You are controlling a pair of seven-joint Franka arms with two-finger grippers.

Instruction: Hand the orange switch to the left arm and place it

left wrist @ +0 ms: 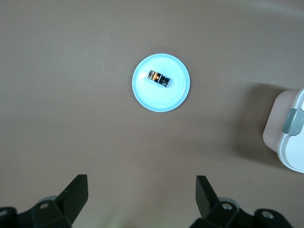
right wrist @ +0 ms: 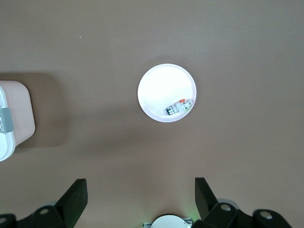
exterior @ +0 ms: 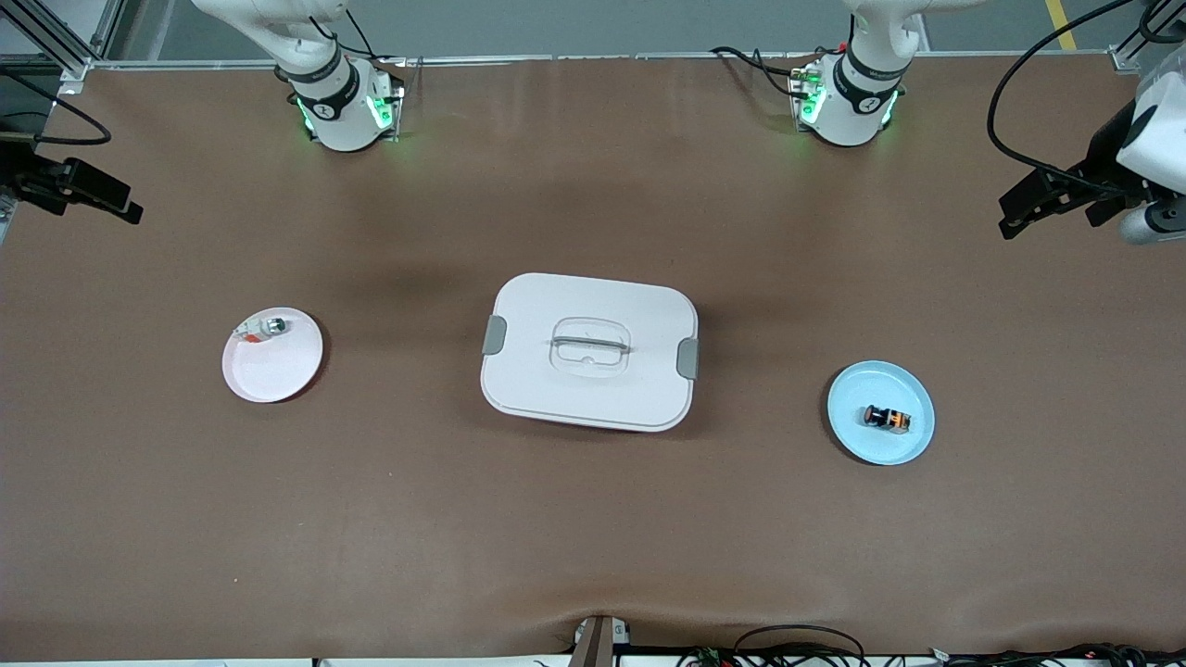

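Note:
The orange switch (exterior: 887, 418) lies on its side on a light blue plate (exterior: 857, 394) toward the left arm's end of the table. The white box (exterior: 590, 350) with grey latches stands shut at the table's middle. My left gripper (exterior: 1019, 208) hangs high over the table's edge at that end, open and empty. In the left wrist view the left gripper (left wrist: 141, 194) looks down on the switch (left wrist: 159, 78), the plate (left wrist: 161, 97) and a corner of the box (left wrist: 289, 133). My right gripper (exterior: 116, 199) hangs open and empty over the right arm's end.
A pale pink plate (exterior: 273, 371) toward the right arm's end holds a small silver-and-white part (exterior: 262, 327); the right wrist view shows the right gripper (right wrist: 141, 197), that plate (right wrist: 159, 88), the part (right wrist: 179, 107) and the box's end (right wrist: 14, 118). Brown tabletop lies around everything.

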